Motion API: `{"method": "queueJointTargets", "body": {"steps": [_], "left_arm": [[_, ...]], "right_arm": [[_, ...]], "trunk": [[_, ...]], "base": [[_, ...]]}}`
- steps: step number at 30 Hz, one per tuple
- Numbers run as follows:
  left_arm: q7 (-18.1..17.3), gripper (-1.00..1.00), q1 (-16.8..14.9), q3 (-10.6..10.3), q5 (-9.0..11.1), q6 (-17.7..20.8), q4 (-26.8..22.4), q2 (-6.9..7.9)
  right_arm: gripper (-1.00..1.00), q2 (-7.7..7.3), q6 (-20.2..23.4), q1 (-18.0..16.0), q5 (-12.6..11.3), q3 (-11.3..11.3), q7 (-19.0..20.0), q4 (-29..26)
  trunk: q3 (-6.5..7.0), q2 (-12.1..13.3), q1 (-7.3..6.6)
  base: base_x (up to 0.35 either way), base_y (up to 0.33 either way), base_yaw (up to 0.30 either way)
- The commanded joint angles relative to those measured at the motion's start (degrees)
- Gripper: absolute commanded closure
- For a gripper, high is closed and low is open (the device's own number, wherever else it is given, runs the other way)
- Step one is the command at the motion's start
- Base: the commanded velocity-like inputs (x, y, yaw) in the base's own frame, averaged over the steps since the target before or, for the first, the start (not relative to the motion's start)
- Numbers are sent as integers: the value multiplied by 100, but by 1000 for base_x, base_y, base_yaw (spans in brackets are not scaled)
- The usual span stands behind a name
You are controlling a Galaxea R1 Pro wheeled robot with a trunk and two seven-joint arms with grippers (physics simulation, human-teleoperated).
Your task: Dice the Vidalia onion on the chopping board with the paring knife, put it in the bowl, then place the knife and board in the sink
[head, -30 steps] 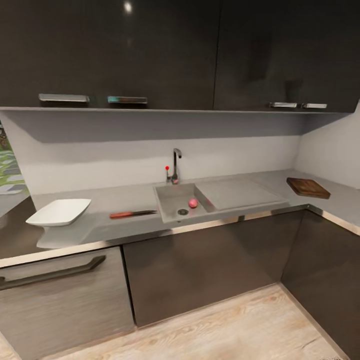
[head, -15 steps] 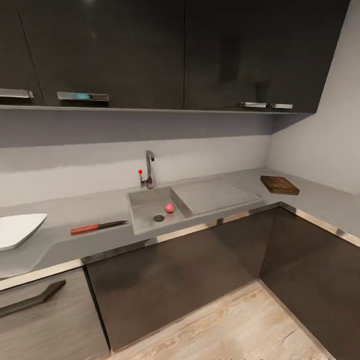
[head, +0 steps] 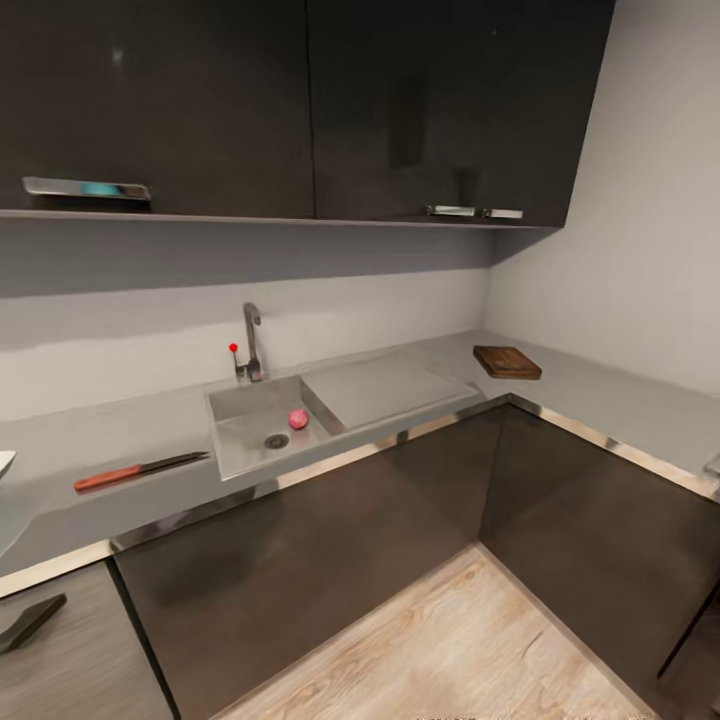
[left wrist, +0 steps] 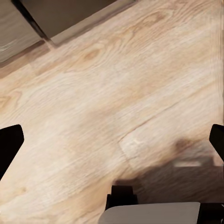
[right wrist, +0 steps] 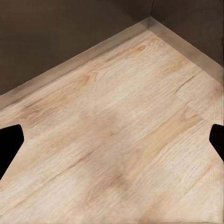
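In the head view the steel sink (head: 236,400) is set into the grey countertop (head: 110,432), with the tap (head: 250,340) and its red-knobbed lever behind the basin. The small pinkish Vidalia onion (head: 298,419) lies in the basin beside the round drain (head: 277,441). The red-handled paring knife (head: 140,470) lies flat on the countertop left of the sink. At the far right corner sits the brown chopping board (head: 507,362). A white sliver of the bowl (head: 4,462) touches the picture's left border. My left gripper (left wrist: 112,149) and right gripper (right wrist: 112,144) hang open over the wooden floor, holding nothing.
Dark wall cabinets (head: 300,110) with metal handles hang above the worktop. The counter turns a corner and runs along the right wall (head: 640,410). Dark base cabinets (head: 330,540) stand below it. Light wooden floor (head: 440,650) lies between me and the cabinets.
The whole head view has swung to the right, so the sink, knife and board sit further left in the picture and the bowl has nearly left it. Nothing on the counter has moved.
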Motion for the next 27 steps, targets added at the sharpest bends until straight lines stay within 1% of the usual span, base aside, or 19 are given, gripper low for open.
{"method": "queueJointTargets", "body": {"steps": [1, 27], "left_arm": [[-3, -100, -1, -1, 3, -18, 4, 1], [-3, -100, -1, -1, 3, -22, 7, 1]], "right_arm": [[-100, 5, -19, -5, -6, -12, 2, 5], [-100, 4, -16, -5, -6, -14, 2, 5]], "trunk": [[-6, -3, 0], [-57, -3, 0]], "base": [[0, 0, -272], [0, 0, -272]]}}
